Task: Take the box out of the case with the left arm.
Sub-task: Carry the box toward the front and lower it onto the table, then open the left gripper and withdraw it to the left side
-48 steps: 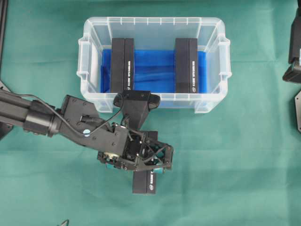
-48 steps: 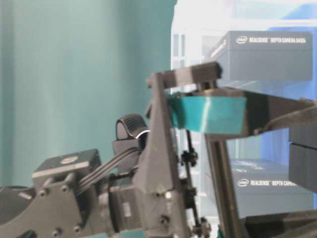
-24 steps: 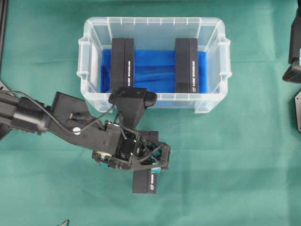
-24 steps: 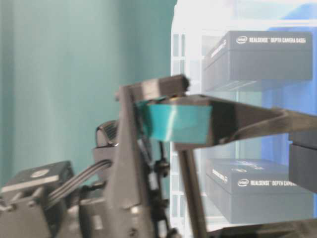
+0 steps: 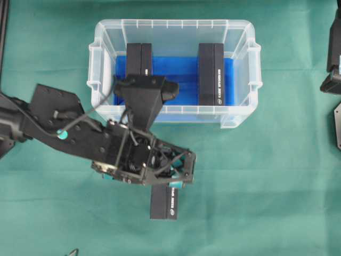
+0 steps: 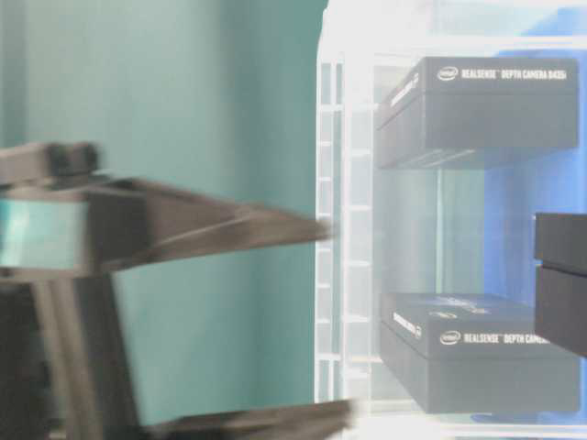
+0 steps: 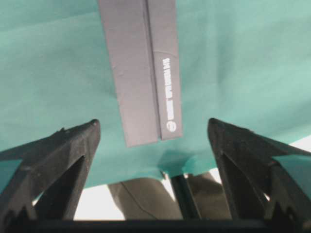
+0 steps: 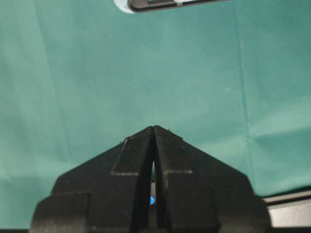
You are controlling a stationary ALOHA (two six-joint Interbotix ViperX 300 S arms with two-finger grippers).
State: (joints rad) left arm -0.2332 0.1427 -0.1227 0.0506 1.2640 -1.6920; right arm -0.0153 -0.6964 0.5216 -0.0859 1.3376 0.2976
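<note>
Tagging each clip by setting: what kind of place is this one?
Probably a lab robot workbench: a green cloth covers the table, two black robot arms work over it, and a clear case holds boxed depth cameras.

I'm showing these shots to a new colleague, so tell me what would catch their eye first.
Most striking is the clear case with its bright blue lining at the top of the overhead view, two black boxes standing in it. Next comes the left gripper on its bulky black arm, spread wide in front of the case, right above a third black box lying alone on the green cloth.
</note>
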